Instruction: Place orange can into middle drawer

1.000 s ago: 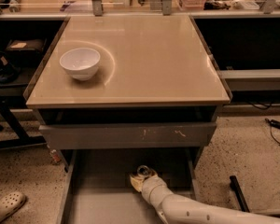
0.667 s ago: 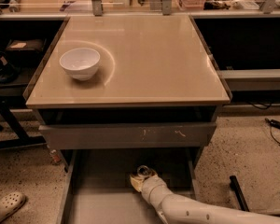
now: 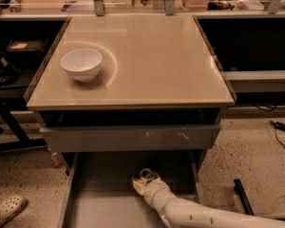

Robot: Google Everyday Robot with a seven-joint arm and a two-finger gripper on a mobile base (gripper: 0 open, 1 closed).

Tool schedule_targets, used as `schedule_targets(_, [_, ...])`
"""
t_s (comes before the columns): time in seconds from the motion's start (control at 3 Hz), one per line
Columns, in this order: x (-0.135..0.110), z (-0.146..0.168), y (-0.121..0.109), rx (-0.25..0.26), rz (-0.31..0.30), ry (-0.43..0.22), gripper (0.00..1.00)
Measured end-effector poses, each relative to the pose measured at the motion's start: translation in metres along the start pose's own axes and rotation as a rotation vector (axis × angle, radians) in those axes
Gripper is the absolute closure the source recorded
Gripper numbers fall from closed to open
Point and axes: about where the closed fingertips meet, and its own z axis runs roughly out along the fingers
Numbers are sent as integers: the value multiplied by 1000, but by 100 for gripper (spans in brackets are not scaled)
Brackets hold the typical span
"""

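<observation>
The orange can (image 3: 147, 175) stands upright in the open middle drawer (image 3: 100, 208), near its back, with its silver top showing. My gripper (image 3: 143, 184) reaches into the drawer from the lower right on the white arm (image 3: 199, 216). It is opening around the can, with one pale finger (image 3: 137, 187) pressed against the can's left side. The can's lower body is hidden behind the gripper.
A white bowl (image 3: 81, 64) sits on the beige cabinet top (image 3: 152, 61) at the left. The grey drawer (image 3: 133, 137) above, with white scratches on its front, overhangs the open drawer. A sandal (image 3: 4, 209) and cables (image 3: 282, 127) lie on the floor.
</observation>
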Motion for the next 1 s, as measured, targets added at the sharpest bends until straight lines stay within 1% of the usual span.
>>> schedule_targets(0.67, [0, 0, 0, 0, 0, 0, 13])
schedule_targets(1.0, [0, 0, 0, 0, 0, 0, 0])
